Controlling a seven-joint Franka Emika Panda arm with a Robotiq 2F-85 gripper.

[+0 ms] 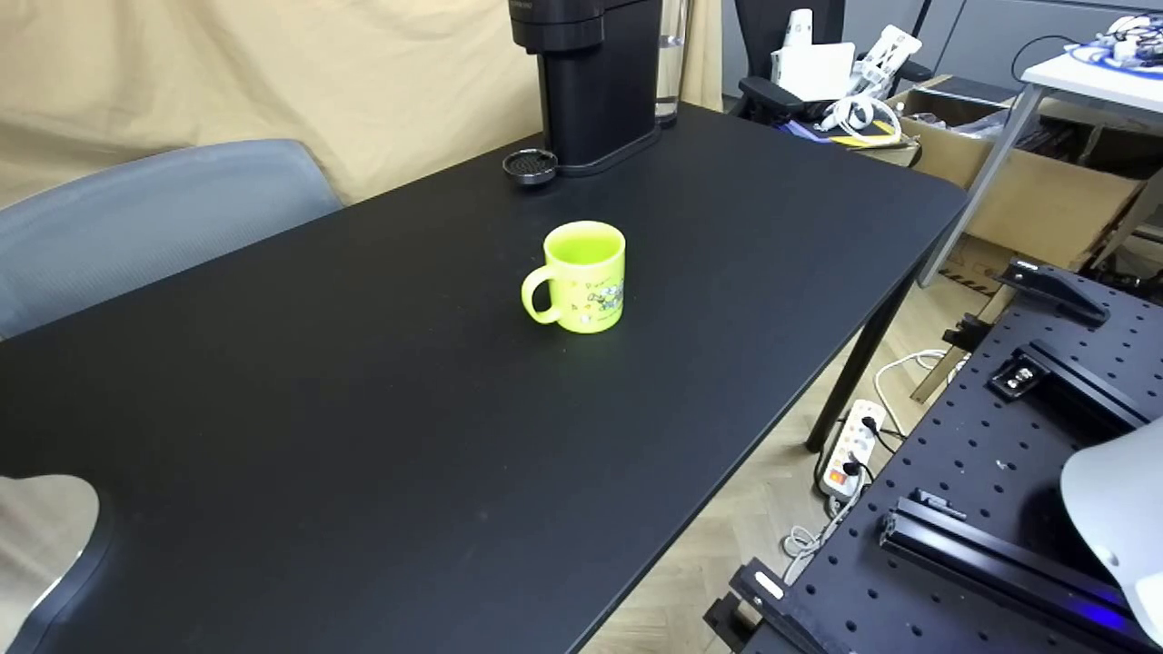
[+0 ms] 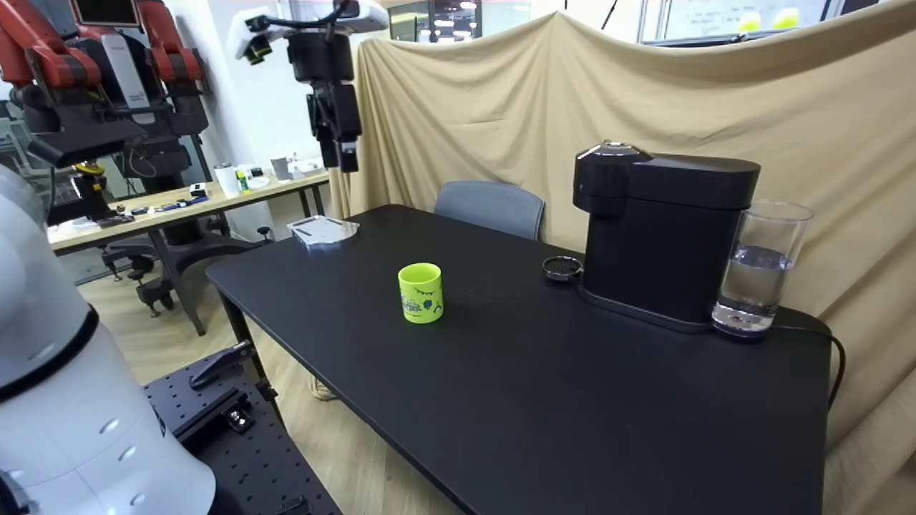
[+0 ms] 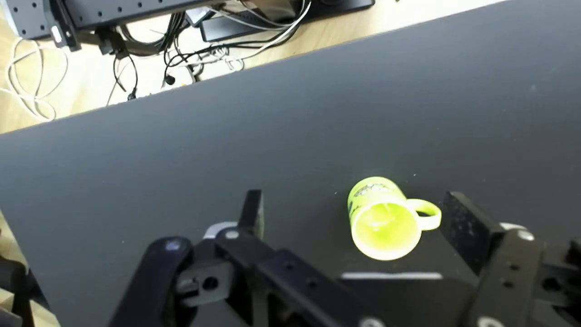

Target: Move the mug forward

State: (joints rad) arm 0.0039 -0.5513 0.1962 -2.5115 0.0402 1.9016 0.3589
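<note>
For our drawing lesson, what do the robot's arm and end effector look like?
The Panda arm is white and rounded, with a black ring, oval caps and an external black cable. The Robotiq end effector is mostly black, with jointed fingers, pale round screw heads and flat pads.

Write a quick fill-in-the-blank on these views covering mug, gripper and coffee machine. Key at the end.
1. The mug stands ____ on the table, neither tipped nor upside down.
2. With its fingers spread apart, the gripper is ____.
3. In the wrist view, the mug's ____ points toward one of those fingers.
4. In both exterior views, the coffee machine beside the clear container is colored ____.

Missing words: upright; open; handle; black.
</note>
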